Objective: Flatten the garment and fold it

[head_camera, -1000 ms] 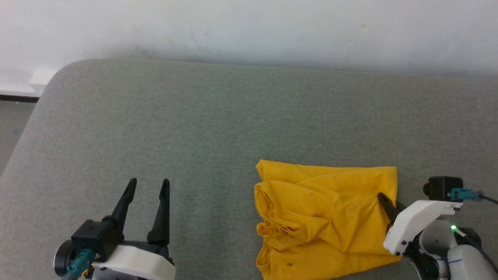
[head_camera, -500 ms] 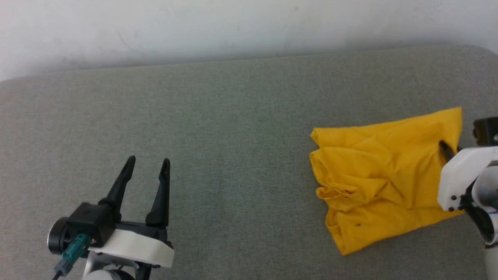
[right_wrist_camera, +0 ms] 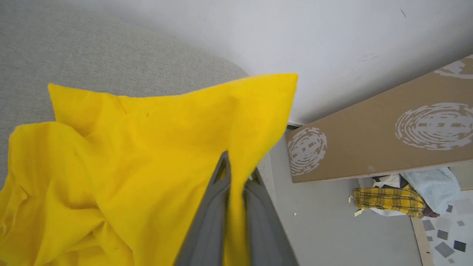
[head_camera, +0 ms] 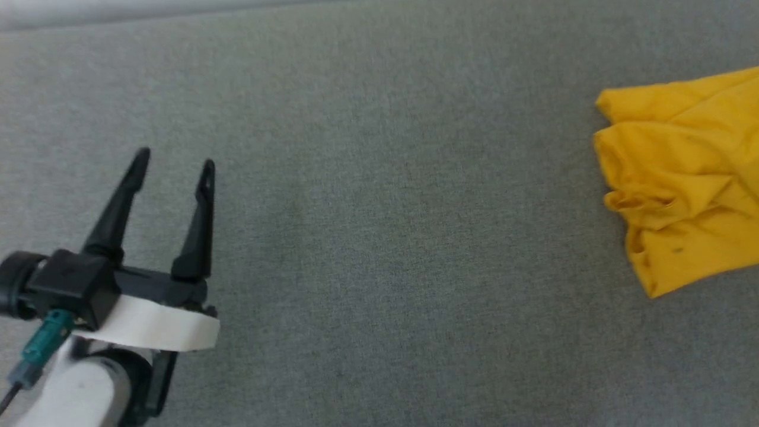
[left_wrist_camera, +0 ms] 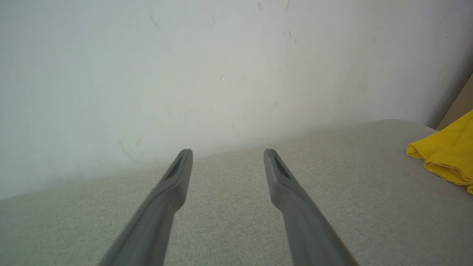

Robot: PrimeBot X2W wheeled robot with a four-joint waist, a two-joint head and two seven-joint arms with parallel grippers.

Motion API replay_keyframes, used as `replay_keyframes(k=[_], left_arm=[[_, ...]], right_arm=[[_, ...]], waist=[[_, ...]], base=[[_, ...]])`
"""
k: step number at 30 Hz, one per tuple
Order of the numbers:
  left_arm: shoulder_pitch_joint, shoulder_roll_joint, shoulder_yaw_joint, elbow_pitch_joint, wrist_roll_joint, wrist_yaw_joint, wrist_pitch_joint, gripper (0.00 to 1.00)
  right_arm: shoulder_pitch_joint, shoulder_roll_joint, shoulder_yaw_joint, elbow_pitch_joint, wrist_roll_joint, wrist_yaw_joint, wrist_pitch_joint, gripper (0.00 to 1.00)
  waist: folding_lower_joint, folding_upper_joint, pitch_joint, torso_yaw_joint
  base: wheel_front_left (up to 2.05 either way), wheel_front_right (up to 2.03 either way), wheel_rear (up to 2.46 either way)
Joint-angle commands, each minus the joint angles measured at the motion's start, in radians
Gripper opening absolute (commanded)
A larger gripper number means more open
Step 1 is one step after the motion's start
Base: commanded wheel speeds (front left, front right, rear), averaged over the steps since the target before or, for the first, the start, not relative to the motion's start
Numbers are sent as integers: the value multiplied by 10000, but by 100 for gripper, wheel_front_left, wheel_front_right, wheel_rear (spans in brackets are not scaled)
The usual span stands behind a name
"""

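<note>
L end effector [left_wrist_camera: 227, 153] spread wide; garment [left_wrist_camera: 449, 159] at R edge.

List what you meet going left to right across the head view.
Black two-fingered left end effector, fingers spread and pointing up the view → bare stretch of the grey woven fabric surface → bright yellow crumpled cotton garment, cut off by the right edge.

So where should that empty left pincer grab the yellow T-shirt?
Probably the near left corner of the yellow T-shirt, coming from its left across the grey fabric surface. That corner lies flat and free, facing the open left pincer, while the right pincer pinches the opposite edge.
</note>
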Motion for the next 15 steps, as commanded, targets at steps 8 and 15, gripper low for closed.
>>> replay_keyframes(k=[8, 15], left_arm=[[-861, 604, 493, -862, 695, 32, -342, 100], [-1078, 778, 642, -1117, 895, -151, -902, 100]], right_arm=[[-758, -1003, -683, 912, -694, -21, -438, 0], [-1046, -952, -1385, 1695, -1499, -21, -1119, 0]], waist=[[-3, 0, 2180, -314], [-3, 0, 2749, -329]], base=[[0, 0, 0], [0, 0, 0]])
